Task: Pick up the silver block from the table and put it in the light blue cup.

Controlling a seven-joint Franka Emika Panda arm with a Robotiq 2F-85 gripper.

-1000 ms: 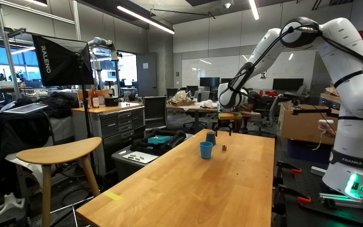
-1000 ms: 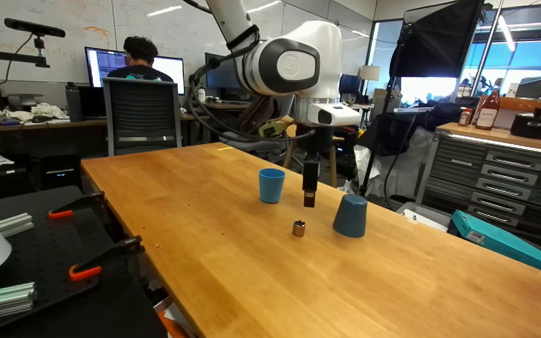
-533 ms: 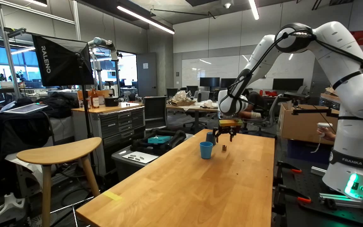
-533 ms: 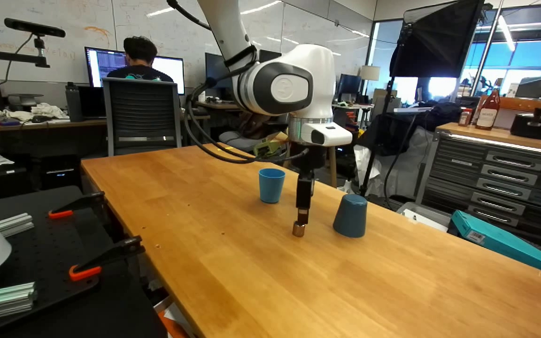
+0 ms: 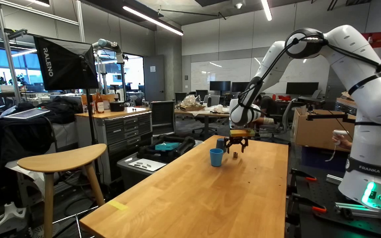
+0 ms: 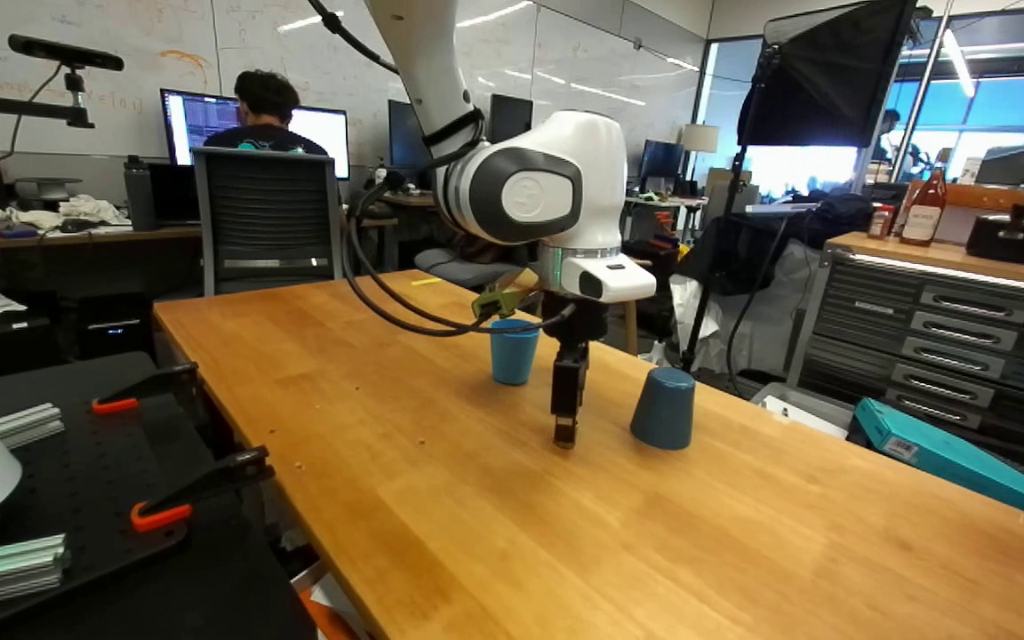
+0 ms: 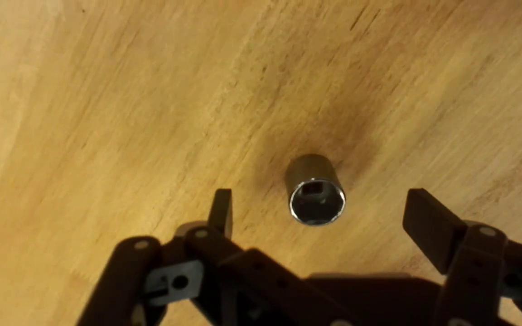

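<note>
Gripper (image 7: 319,210) astride the silver block (image 7: 314,186)

In the wrist view the fingers stand wide apart, one on either side of the block, which rests upright on the table (image 7: 107,136), touching neither. Whether the fingertips meet the table is hard to judge. The light blue cup (image 5: 216,157) is upright nearby; a darker cup (image 6: 663,409) stands inverted.

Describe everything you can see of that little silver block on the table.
The silver block is actually a short hollow cylinder that looks like metal: dull, brownish-gray sides, a bright round rim and a dark inside with a squarish mark. It appears to stand upright on the wooden table, open end up. In the wrist view the open tool straddles it with a gap on each side, so only the table seems to touch it.
</note>
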